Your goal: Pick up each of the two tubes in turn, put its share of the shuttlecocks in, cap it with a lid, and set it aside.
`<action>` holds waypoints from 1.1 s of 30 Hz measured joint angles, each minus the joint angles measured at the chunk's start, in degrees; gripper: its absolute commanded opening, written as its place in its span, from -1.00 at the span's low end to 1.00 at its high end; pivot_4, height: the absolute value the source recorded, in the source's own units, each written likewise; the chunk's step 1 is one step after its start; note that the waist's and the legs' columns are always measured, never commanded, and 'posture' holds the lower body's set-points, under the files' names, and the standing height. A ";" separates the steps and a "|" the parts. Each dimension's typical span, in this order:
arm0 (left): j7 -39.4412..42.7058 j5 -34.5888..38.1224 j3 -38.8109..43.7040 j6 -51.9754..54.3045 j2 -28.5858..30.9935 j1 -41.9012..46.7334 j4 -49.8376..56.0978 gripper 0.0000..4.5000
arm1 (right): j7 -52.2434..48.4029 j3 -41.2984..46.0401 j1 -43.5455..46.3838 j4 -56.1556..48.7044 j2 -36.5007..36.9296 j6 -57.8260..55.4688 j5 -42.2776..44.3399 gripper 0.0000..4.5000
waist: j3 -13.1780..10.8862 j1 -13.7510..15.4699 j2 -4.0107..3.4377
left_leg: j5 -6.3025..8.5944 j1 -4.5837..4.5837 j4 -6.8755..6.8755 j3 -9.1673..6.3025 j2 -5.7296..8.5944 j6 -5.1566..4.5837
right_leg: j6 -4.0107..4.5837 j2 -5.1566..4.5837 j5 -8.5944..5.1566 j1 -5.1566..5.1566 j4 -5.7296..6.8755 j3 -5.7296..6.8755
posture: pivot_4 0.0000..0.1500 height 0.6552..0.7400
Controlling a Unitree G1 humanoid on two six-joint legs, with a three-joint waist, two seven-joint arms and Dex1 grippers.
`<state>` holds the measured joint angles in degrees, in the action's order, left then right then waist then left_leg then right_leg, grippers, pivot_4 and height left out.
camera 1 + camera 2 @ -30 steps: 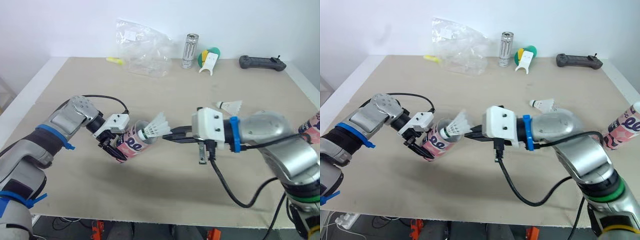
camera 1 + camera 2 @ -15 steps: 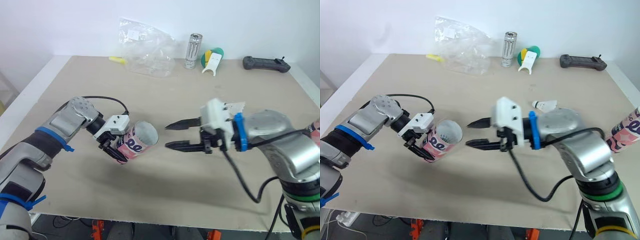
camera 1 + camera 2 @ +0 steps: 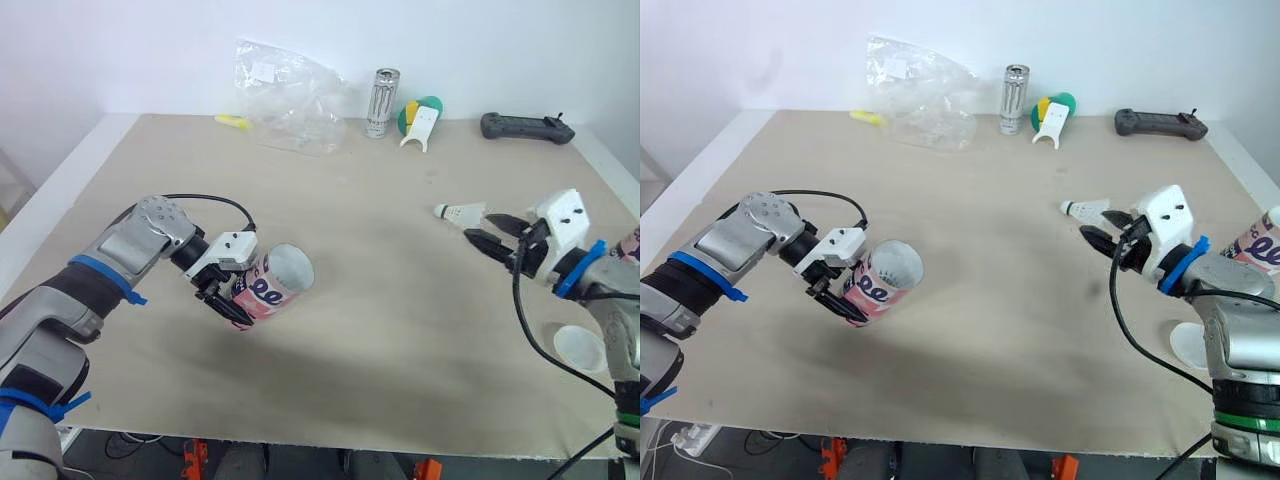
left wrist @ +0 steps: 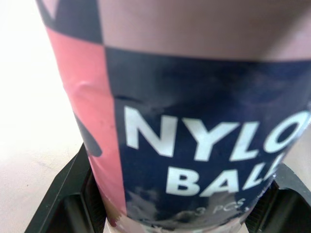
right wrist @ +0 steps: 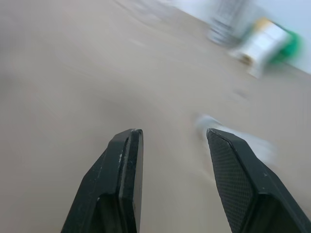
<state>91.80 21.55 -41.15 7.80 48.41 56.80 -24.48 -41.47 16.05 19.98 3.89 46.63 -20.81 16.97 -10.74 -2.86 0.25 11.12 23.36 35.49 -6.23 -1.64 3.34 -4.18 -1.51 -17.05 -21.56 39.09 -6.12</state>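
Gripping the tube, left fingers; right fingers apart beside a shuttlecock, can and bag beyond

tube: pink, navy, white lettering | shuttlecock: apparently white | table: beige

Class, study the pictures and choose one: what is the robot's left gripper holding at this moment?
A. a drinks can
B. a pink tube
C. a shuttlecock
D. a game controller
B: the left gripper is shut around the pink tube, while the shuttlecock lies by the open right gripper, and the can and controller sit far back, untouched.
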 measured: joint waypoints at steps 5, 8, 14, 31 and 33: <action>0.21 -0.10 0.40 -0.02 0.06 -0.28 0.01 0.41 | 1.28 -3.34 6.29 14.29 -2.49 5.92 -4.03 0.04 | 0.00 -0.17 -0.01 | 0.00 -0.01 -0.01 0.00 0.00 0.00 | 0.02 0.01 0.01 0.00 0.00 -0.01 | 1.00 1.00; 0.10 -0.05 0.61 -0.05 -0.09 -0.40 0.18 0.41 | 1.29 -5.60 9.92 23.50 -3.72 9.02 -6.06 0.04 | -0.01 -0.26 -0.02 | 0.00 0.00 -0.02 0.00 0.01 0.00 | 0.04 0.00 0.02 0.00 0.00 -0.01 | 1.00 1.00; 0.28 -0.09 0.75 0.00 -0.02 -0.55 0.29 0.41 | 1.15 -7.01 16.71 37.80 -3.95 14.74 -8.55 0.04 | -0.01 -0.37 -0.05 | 0.00 -0.02 -0.07 0.00 0.03 0.00 | 0.06 -0.01 0.01 0.01 -0.01 -0.01 | 1.00 1.00; 0.39 -0.10 1.29 -0.37 1.11 -1.82 0.71 0.41 | -0.79 -9.48 26.74 50.37 -7.25 20.02 -11.93 0.04 | 0.00 -1.61 -0.07 | 0.00 -0.13 -0.06 0.00 0.03 0.00 | 0.07 -0.01 0.02 0.10 0.01 -0.02 | 1.00 1.00; 0.37 -0.09 1.40 -0.41 1.11 -1.88 0.73 0.41 | -0.52 -9.59 27.59 51.12 -7.78 20.46 -12.36 0.04 | 0.00 -1.62 -0.06 | 0.00 -0.13 -0.06 -0.01 0.03 0.00 | 0.06 0.00 0.02 0.12 0.01 -0.02 | 1.00 1.00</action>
<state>92.17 21.46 -39.74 7.39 49.52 54.92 -23.75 -41.99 6.45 47.57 55.01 38.85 -0.35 4.60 -10.74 -4.48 0.18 11.12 23.23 35.44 -6.24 -1.61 3.34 -4.12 -1.52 -17.04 -21.44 39.10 -6.14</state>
